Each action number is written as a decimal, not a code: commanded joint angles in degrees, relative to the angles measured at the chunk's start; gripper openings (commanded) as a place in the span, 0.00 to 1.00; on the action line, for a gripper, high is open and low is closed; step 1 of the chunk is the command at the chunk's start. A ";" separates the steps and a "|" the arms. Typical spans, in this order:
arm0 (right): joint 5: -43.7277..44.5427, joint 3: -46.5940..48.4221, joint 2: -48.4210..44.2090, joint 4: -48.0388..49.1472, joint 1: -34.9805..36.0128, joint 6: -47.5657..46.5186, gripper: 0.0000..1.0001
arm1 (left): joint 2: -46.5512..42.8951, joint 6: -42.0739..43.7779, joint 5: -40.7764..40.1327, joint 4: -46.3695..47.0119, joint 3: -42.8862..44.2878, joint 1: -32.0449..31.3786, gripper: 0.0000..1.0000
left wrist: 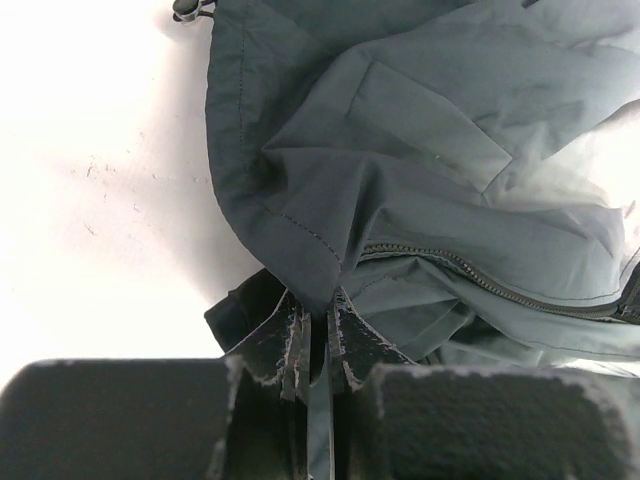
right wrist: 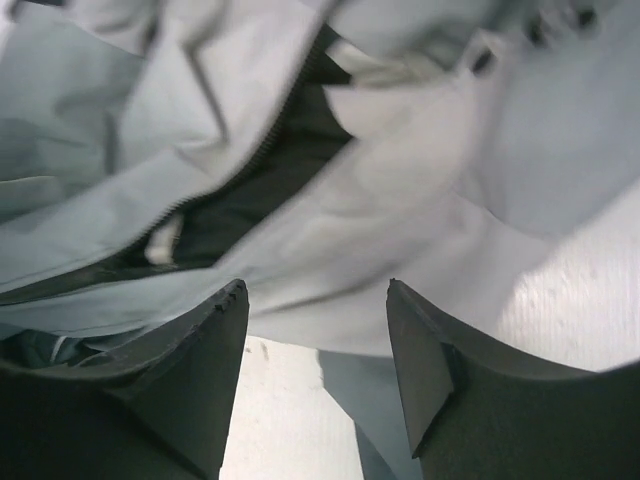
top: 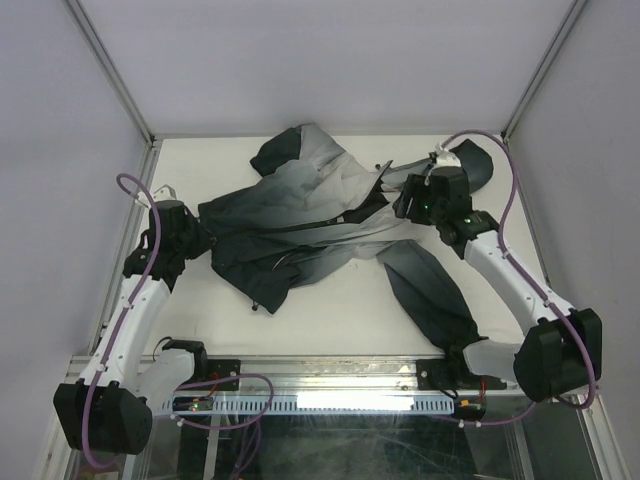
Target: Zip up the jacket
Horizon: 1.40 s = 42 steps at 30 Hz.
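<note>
A soft long-sleeved fabric jacket [top: 300, 215], light grey fading to dark teal-black, lies crumpled across the middle of the flat white table [top: 330, 315], one sleeve trailing toward the near edge. Its dark zipper line [left wrist: 470, 275] runs open. The left gripper [left wrist: 315, 330] is pinched tight on the jacket's dark hem corner. The right gripper [right wrist: 315, 290] hovers with fingers spread apart over pale fabric at the jacket's right end.

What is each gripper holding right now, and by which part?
The left gripper pinches the jacket at its dark hem corner, beside the end of the zipper. The right gripper has its fingers open over light grey fabric, holding nothing.
</note>
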 commanded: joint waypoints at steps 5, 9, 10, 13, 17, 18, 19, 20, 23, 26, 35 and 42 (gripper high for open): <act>-4.57 15.20 10.50 5.72 8.64 -8.73 0.60 | -3.55 -1.38 -2.37 5.07 -0.92 0.58 0.00; -5.89 26.43 23.42 -0.68 9.67 -8.63 0.59 | -3.68 -0.78 -3.08 5.38 -0.99 0.54 0.00; -5.56 30.04 26.13 -2.64 9.78 -8.58 0.59 | -3.72 -0.60 -3.21 5.36 -1.04 0.58 0.00; -2.87 34.71 32.53 -7.62 9.74 -9.02 0.58 | -4.17 -0.45 -4.40 5.37 -1.04 0.51 0.00; -1.65 34.22 34.62 -12.28 8.49 -10.00 0.58 | -5.02 -0.05 -6.12 5.36 -1.13 0.50 0.00; -1.96 32.86 33.56 -12.87 7.90 -9.62 0.58 | -5.16 -0.08 -6.51 5.27 -1.14 0.57 0.00; -1.81 31.13 32.20 -13.25 7.32 -9.17 0.58 | -5.32 -0.10 -6.70 5.18 -1.15 0.54 0.00; -1.27 28.12 30.59 -13.40 6.67 -8.73 0.58 | -5.40 -0.10 -6.92 5.18 -1.16 0.56 0.00; -0.88 19.98 23.24 -12.17 4.41 -6.97 0.59 | -5.65 0.10 -7.46 4.86 -0.77 0.50 0.00; -3.01 10.52 16.18 -9.02 1.48 -4.48 0.60 | -5.57 0.40 -7.68 4.84 -0.54 0.51 0.00; -7.24 -6.06 9.13 1.85 -0.81 1.66 0.61 | -5.68 1.02 -7.19 4.38 -0.89 0.35 0.00; -7.46 4.80 3.39 -0.31 3.65 -4.83 0.60 | -6.68 1.53 -7.20 4.29 -1.16 0.37 0.00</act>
